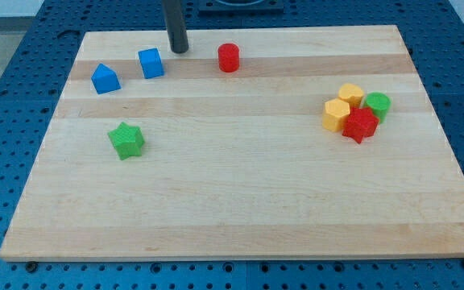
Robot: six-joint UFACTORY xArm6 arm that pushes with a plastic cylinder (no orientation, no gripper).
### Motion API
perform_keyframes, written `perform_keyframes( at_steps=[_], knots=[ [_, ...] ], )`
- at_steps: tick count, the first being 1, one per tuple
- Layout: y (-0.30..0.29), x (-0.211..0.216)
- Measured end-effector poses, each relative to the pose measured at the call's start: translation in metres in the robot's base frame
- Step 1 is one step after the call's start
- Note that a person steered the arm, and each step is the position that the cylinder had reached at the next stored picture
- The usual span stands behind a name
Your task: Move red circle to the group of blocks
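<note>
The red circle (229, 57) stands near the view's top, a little left of the middle of the wooden board (240, 209). My tip (179, 51) rests on the board to the left of the red circle, with a gap between them, and just right of the blue cube (151, 63). The group of blocks lies at the view's right: two yellow blocks (350, 95) (337, 114), a green circle (377, 105) and a red star (360, 125), packed close together.
A blue house-shaped block (105, 79) lies at the view's upper left, beside the blue cube. A green star (126, 139) lies lower at the left. The board sits on a blue perforated table (6, 97).
</note>
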State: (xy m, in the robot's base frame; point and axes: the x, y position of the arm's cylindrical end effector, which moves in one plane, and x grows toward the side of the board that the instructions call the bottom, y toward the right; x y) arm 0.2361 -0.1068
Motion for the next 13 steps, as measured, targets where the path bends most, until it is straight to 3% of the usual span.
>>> perform_keyframes(
  at_steps=[3, 5, 7, 8, 11, 13],
  knots=[
    [0.064, 0.048],
    [0.102, 0.049],
    [0.103, 0.046],
    [0.106, 0.024],
    [0.177, 0.111],
    [0.168, 0.129]
  ],
)
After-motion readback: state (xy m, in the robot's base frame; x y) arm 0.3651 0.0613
